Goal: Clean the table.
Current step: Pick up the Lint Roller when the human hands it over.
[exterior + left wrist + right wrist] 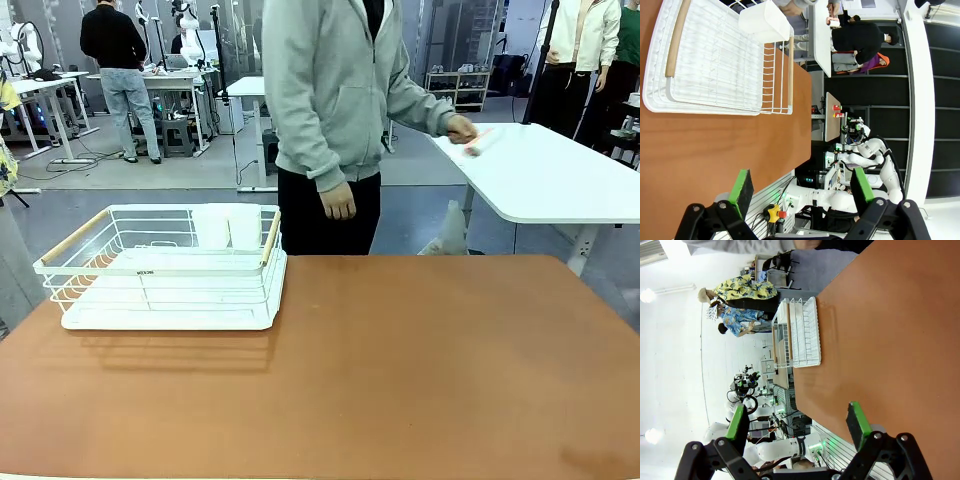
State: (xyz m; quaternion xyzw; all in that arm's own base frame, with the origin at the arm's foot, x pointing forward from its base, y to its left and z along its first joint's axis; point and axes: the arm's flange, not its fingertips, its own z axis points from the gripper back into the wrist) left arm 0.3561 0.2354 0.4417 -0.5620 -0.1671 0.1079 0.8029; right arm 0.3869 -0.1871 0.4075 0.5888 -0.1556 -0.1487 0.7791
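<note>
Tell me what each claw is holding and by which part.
Nothing is held: the left claw and the right claw are both open and empty.

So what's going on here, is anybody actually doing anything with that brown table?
Nothing is being handled on the brown table. A white dish rack holding white cups sits near its left end. The person in a grey hoodie stands at the far side, one hand reaching over to the white table beside them, on something small and blurred. The left claw and the right claw hang open above the tabletop, holding nothing.
</note>
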